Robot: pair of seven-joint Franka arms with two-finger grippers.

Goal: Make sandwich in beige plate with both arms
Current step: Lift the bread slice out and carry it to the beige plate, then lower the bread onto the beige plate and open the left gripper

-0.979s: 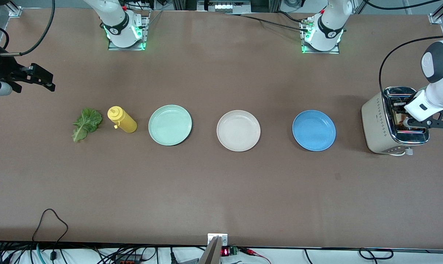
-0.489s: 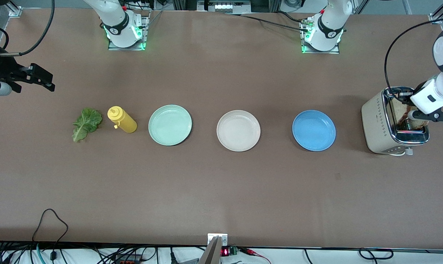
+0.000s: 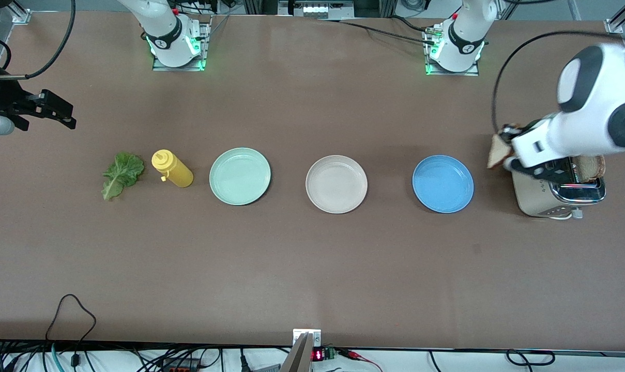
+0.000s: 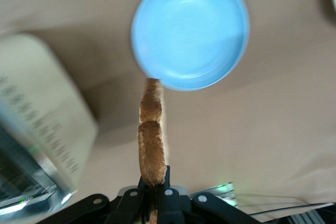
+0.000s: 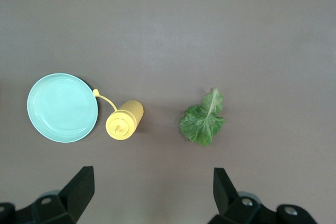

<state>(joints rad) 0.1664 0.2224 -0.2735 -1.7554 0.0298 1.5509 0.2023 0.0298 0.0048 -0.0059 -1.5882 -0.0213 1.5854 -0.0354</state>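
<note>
Pinching a tan, brown-crusted bread slice [image 4: 151, 140] edge-on, the left hand [image 4: 154, 196]; right hand [image 5: 152, 187] wide.

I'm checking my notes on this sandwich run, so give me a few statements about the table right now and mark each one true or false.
1. The left gripper is shut on a bread slice. True.
2. The beige plate already holds a bread slice. False: it holds nothing.
3. The lettuce leaf lies on the table beside the yellow squeeze bottle. True.
4. The right gripper is shut on the lettuce leaf. False: it is open, up over the table near the leaf.
5. A second bread slice sits in the toaster. True.
6. The blue plate stands between the mint-green plate and the beige plate. False: the beige plate is the middle one.
</note>
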